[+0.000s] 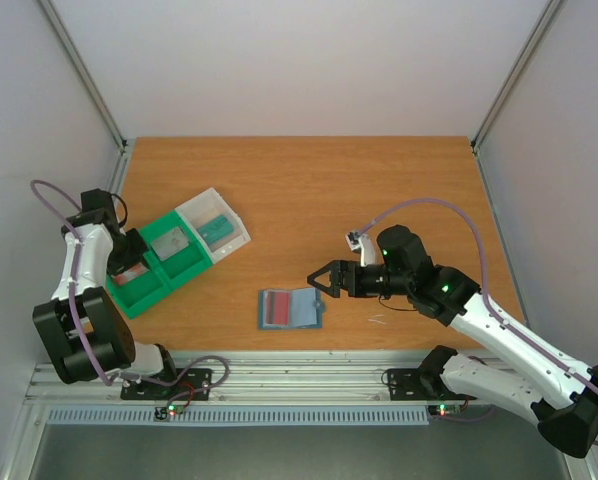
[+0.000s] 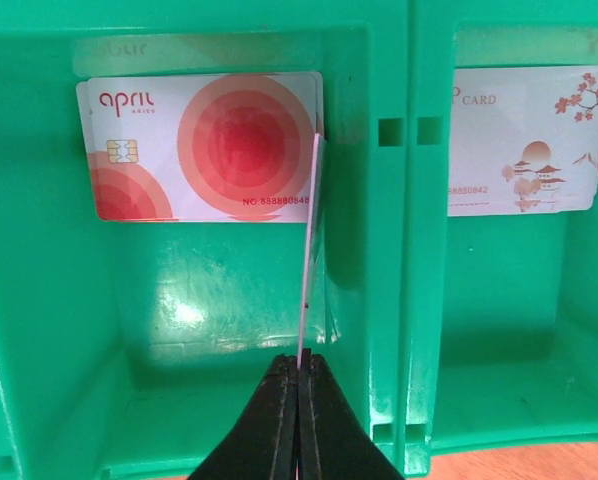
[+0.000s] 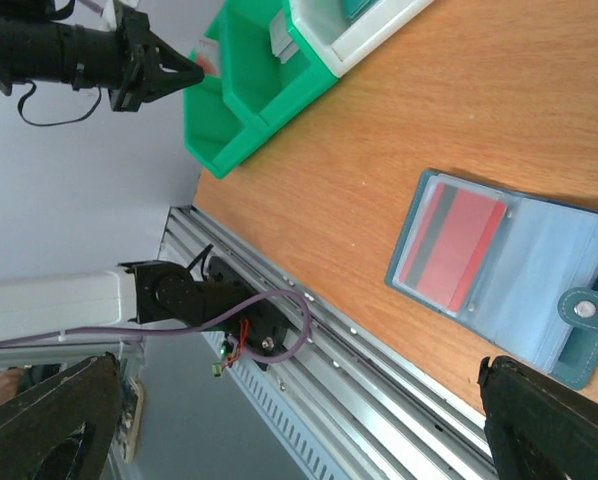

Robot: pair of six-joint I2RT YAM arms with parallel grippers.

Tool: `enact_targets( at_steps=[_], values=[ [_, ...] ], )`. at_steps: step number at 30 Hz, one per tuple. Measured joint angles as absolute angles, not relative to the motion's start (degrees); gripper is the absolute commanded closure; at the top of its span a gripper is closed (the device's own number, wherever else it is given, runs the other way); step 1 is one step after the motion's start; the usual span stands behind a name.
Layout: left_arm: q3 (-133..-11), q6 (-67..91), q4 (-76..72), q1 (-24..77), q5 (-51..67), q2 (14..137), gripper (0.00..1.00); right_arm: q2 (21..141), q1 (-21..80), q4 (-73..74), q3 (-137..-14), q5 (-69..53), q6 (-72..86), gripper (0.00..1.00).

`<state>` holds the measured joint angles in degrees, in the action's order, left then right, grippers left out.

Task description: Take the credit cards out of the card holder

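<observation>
Card holder [image 1: 304,308] open flat, red card [image 3: 452,247] inside; thin card [image 2: 310,250] pinched edge-on.

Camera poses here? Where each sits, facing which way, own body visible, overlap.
Top external: above, behind the robot, looking down on the table; left arm, right arm show.
Left wrist: faces into the green tray; left gripper shut on an edge-on card.
Right wrist: faces across the table at the card holder; own open fingers in lower corners.
Top and right wrist share: card holder, green tray.
</observation>
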<state>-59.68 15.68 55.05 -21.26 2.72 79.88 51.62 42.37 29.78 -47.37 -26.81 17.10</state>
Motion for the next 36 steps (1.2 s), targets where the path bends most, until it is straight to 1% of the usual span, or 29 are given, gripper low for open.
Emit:
enact_targets(
  at_steps=[18, 32, 36],
  values=[
    [-60.4, 15.6, 55.1, -21.3, -0.1, 81.9, 1.0, 50.8, 42.4, 30.7, -47.4, -26.5, 12.4, 0.02],
    [-64.1, 15.6, 55.9, -21.3, -0.9, 82.8, 1.0, 50.9, 42.4, 31.1, -47.8, -25.1, 10.6, 0.02],
    [-64.1, 15.6, 55.9, -21.3, -1.7, 84.0, 0.98, 50.9, 42.3, 31.1, -48.2, -24.8, 10.1, 0.01]
  ],
)
